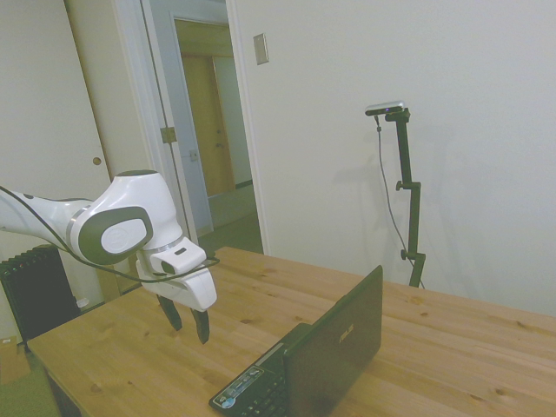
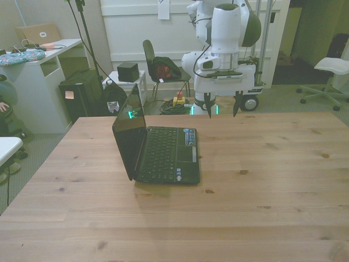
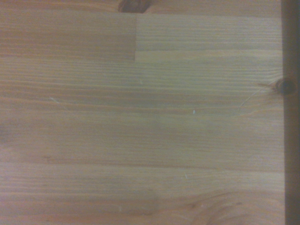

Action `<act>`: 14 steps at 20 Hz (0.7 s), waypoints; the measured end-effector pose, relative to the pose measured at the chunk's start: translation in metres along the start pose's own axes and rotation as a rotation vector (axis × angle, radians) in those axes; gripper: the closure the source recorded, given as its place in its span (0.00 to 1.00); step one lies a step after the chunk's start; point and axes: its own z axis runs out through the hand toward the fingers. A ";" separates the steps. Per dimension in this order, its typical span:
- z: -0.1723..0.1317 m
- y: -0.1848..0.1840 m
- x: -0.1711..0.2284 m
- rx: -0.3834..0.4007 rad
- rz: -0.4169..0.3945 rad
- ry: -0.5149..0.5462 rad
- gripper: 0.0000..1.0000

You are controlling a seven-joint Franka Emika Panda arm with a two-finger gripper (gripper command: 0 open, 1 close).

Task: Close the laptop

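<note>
Bare worktop [image 2: 262, 180] fills the front view's right and bottom, free for passage. The laptop [image 2: 163, 150] is the only obstacle, its lid [image 2: 130, 131] upright at centre left. The gripper [image 2: 222, 105] hangs at top centre (fingers [image 2: 209, 105] parted), well apart from it.

The only thing I can read is the small silver ASUS logo [image 1: 347, 329] on the dark lid of the laptop [image 1: 334, 347], seen in the side view. There are coloured stickers [image 2: 189, 136] on its palm rest in the front view, but their print is too small for me to make out.
</note>
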 end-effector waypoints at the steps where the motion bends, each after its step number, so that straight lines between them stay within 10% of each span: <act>1: 0.000 0.000 0.000 0.000 0.000 -0.001 0.00; 14: -0.111 0.053 0.119 -0.004 0.224 0.167 0.00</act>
